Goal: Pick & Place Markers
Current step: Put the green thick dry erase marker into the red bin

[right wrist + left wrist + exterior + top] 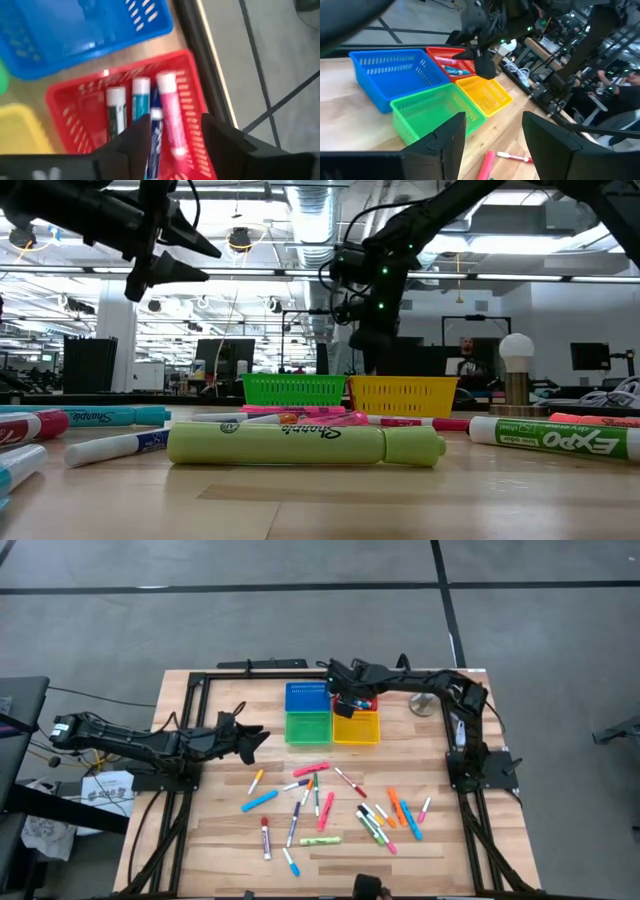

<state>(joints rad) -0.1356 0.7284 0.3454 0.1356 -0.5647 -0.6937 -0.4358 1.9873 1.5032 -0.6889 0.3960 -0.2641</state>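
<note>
Nothing sits between the spread fingers of the right pincer (172,132), over the red tray (65,100), which already holds green, teal, blue and pink markers. The rest lie scattered on the counter (210,840). Left pincer (258,740) hovers beside the green tray (308,727), fingers apart, empty.

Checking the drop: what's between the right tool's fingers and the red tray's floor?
In the right wrist view, nothing sits between the right tool's fingers; the blue marker lies in the red tray.
</note>
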